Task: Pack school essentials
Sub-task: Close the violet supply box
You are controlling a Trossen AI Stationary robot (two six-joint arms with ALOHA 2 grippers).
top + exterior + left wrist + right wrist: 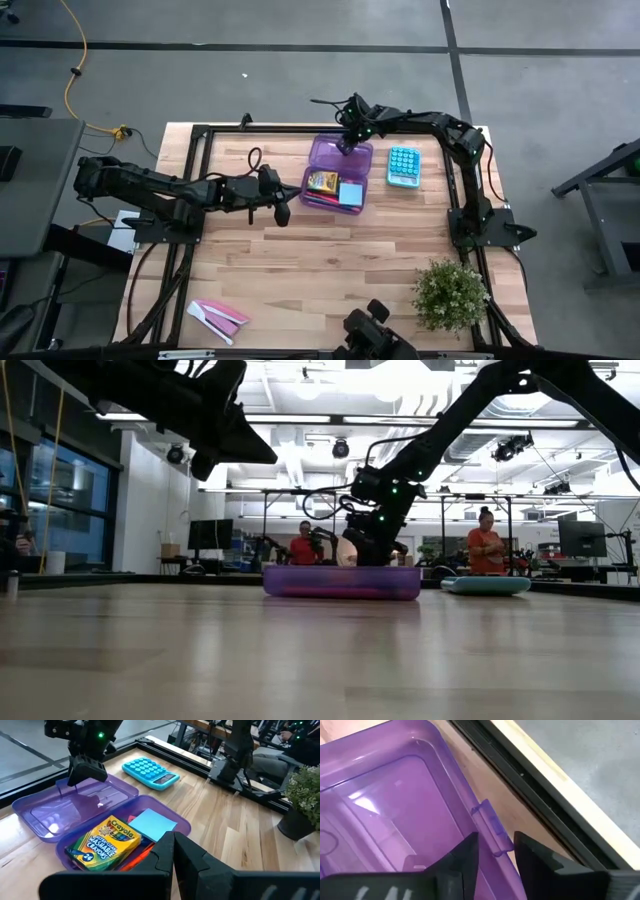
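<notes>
Purple plastic pencil case (338, 172) lies open near the table's far edge, lid flipped back. Going left to right: pink and white stapler sits at the front-left corner; left gripper (281, 212) hovers just left of the case, fingers closed, holding nothing. In the case tray: yellow crayon box (104, 843), blue sticky-note pad (152, 824), red pen partly hidden. Right gripper (495, 851) is at the lid's rim (487, 822), fingers narrowly apart astride its latch tab. Blue calculator (403, 165) lies right of the case; potted plant (450, 293) front-right.

Yellow crayon box (104, 844) inside purple case (37, 817)
</notes>
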